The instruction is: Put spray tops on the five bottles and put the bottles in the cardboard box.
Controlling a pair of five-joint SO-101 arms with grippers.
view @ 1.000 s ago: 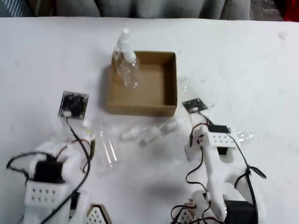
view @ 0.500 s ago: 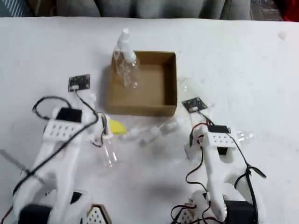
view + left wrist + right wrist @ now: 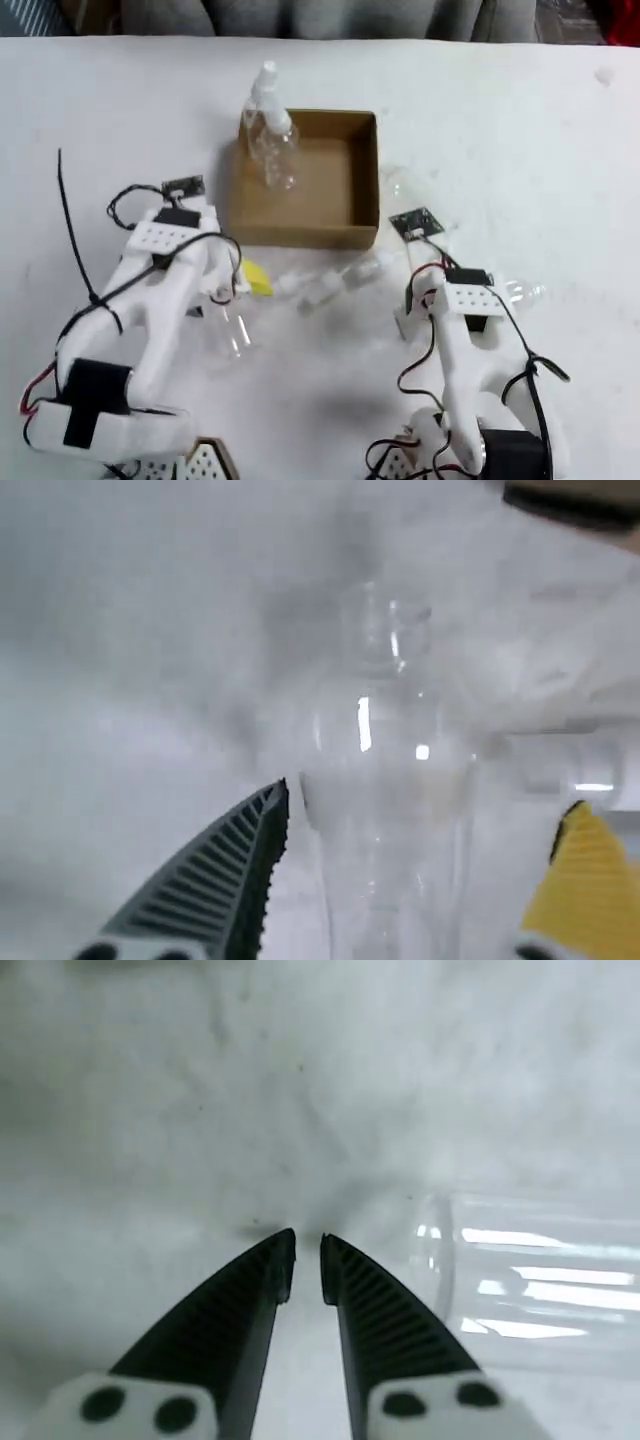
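The left gripper [image 3: 425, 805], jaws spread, comes from lower left to straddle a bottle [image 3: 385, 730], ready to grasp; the right gripper [image 3: 307, 1245] stays closed, empty.

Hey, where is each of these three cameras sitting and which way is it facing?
High view: fixed above, looking down on the table, cardboard box, left arm and right arm.
Left wrist view: on the left arm's wrist, facing a clear bottle between the fingers of the open left end effector.
Right wrist view: on the right arm's wrist, facing the table past the shut right end effector, second bottle beside it.
Shared: the clear bottle also shows in the high view, by the left arm.
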